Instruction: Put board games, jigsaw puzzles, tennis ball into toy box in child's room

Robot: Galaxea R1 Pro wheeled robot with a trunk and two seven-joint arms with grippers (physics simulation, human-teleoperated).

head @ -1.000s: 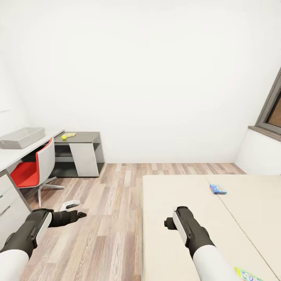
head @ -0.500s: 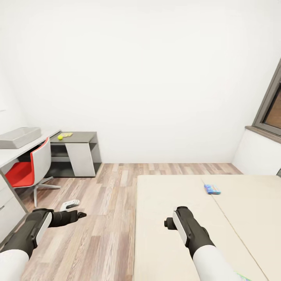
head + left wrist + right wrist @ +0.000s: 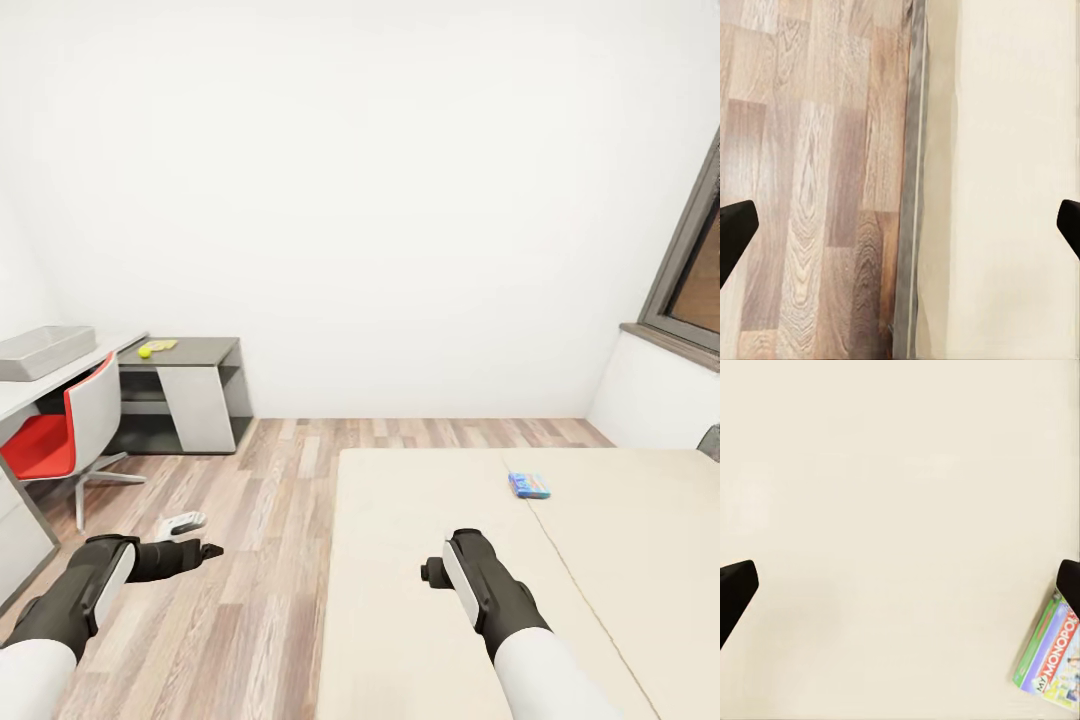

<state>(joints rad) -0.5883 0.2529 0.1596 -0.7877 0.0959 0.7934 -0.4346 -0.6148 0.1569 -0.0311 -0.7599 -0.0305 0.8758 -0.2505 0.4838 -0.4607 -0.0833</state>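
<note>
Monopoly box (image 3: 1047,660) on bed (image 3: 900,510), beside right tool (image 3: 900,585)

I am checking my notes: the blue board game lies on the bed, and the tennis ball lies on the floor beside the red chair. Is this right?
Not quite. The blue board game is on the bed, but the head view shows the tennis ball on the grey table, not on the floor.

Head camera overlooks bed (image 3: 430,560); both wrist cameras face it.

Blue board game (image 3: 529,486) flat on bed (image 3: 440,600), far side; Monopoly box (image 3: 1048,662), green edge, flat on bed; yellow tennis ball (image 3: 144,352) on grey table (image 3: 200,350) beside yellow puzzle (image 3: 161,346); grey toy box (image 3: 42,351) on desk (image 3: 20,392), open top
</note>
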